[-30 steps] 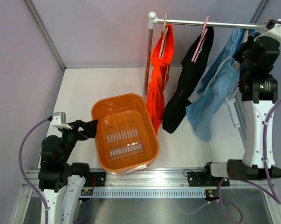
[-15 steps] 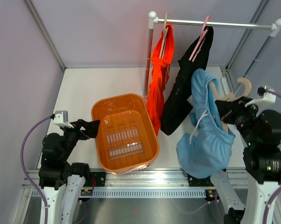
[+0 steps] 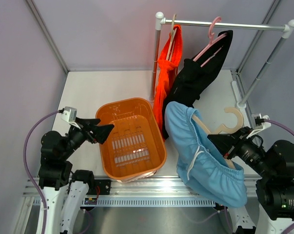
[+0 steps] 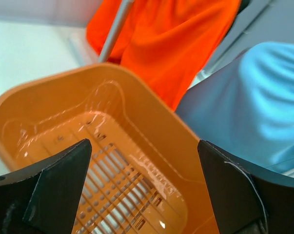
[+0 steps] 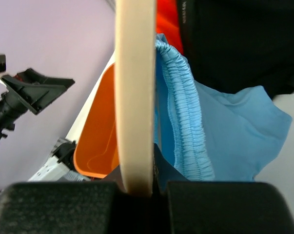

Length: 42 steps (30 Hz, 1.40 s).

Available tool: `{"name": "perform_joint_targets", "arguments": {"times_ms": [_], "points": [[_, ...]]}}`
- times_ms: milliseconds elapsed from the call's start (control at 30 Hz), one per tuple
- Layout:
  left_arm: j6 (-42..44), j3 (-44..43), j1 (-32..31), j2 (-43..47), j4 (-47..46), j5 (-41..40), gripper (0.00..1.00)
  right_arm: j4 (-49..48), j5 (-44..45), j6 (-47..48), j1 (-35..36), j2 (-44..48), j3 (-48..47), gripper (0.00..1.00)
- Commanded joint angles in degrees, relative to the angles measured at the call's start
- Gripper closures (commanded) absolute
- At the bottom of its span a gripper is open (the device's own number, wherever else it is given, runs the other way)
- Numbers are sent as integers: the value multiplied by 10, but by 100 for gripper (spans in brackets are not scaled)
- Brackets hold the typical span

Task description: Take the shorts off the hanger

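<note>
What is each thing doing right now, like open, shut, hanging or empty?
Light blue shorts: on the wooden hanger, off the rail.
Wooden hanger: clamped in right gripper.
Black shorts: hanging on the rail.
Orange shorts: hanging on the rail.
Basket: upright, empty.
Left gripper: open, holding nothing.
Right gripper: shut on the hanger.

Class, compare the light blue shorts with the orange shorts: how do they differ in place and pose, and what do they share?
The light blue shorts are off the rail, on a wooden hanger gripped by the right gripper; the orange shorts hang from the rail. The light blue shorts sit tilted and spread wide; the orange shorts drape straight down in a narrow fold. Both are on hangers.
</note>
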<state>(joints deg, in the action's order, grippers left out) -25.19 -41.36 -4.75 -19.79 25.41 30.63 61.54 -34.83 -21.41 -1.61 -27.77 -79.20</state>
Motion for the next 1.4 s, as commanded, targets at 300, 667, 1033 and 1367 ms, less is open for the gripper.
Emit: {"name": "perform_joint_targets", "arguments": {"times_ms": [300,667,1033,1367], "points": [[-9,-126,-115,-141,-62,-43,6,-103,-60,-22,-2,-44,30,100],[44,-221,-510,-312,-61,-447,5,-117,-35,-3,-1,-86,48,100],[63,-311,-638,-442,-113,-556,4,-99,-1,18,0,-121,5,100],[65,-288,-642,-414,-107,-602,4,-136,144,-13,213,-259,-98,100]]}}
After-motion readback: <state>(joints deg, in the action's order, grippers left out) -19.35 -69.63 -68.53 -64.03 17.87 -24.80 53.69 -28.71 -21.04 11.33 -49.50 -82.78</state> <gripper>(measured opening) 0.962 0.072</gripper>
